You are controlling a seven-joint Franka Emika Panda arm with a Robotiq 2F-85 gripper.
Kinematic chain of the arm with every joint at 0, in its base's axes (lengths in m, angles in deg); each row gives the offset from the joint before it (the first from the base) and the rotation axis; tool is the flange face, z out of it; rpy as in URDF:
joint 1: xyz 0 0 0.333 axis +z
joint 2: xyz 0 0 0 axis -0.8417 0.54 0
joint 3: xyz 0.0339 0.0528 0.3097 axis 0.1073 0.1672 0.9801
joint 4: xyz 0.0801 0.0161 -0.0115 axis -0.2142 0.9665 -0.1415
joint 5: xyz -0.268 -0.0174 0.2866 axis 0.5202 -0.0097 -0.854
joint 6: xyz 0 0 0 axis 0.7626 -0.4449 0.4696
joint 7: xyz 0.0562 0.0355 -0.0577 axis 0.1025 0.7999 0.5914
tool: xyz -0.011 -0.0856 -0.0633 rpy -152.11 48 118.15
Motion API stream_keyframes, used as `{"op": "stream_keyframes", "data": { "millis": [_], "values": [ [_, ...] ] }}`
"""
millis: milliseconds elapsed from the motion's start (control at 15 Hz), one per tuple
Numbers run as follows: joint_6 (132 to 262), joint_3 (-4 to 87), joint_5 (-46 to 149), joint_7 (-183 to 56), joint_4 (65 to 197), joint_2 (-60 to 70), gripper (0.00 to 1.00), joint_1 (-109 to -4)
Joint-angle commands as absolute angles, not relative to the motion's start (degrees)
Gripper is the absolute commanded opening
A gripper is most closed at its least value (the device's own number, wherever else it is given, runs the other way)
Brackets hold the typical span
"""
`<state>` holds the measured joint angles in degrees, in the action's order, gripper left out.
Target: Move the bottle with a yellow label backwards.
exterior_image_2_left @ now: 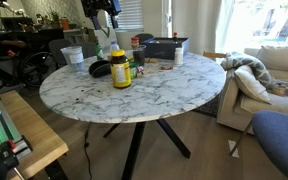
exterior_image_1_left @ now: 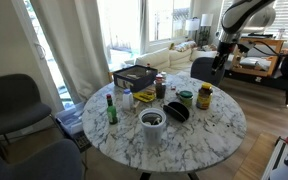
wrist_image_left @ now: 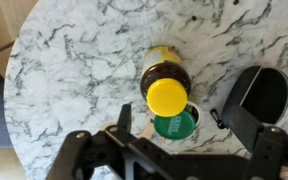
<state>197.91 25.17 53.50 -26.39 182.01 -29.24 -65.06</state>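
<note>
- The bottle with a yellow label (wrist_image_left: 167, 92) stands upright on the counter (wrist_image_left: 64, 60), near its edge in an exterior view (exterior_image_1_left: 204, 96), and almost straight below the wrist camera
- The jar with a green lid (wrist_image_left: 174, 123) is the main danger: in the wrist view it sits just beside the bottle, perhaps touching, though from above you cannot tell for sure. If you come down without centring, one finger may land on that lid or wedge between the two
- If both get caught in the grasp, the jar will be dragged along or tipped when you pull the bottle backwards
- The open black case (wrist_image_left: 262, 92) lies near on the other side; a wide spread on the way down could clip its rim
- A grip on the yellow cap alone looks risky to me: the stout body could swing or slip free, so aim lower, on the label
- The fingers (wrist_image_left: 124, 118) are spread wide, well wider than the bottle, holding nothing and touching nothing
- They hang well above the counter in both exterior views, so the whole descent is yet to be made and the bottle is not yet grasped
</note>
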Motion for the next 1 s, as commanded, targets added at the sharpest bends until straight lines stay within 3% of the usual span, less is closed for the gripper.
{"op": "stream_keyframes", "data": {
  "millis": [0,533,933],
  "values": [
    [203.81,22.97,49.13,-22.23,181.97,-24.20,1.00,-65.31],
    [205.21,23.57,28.82,-7.34,179.51,-15.81,1.00,-65.08],
    [204.39,25.81,30.68,-9.19,179.22,-16.00,1.00,-66.92]
  ]
}}
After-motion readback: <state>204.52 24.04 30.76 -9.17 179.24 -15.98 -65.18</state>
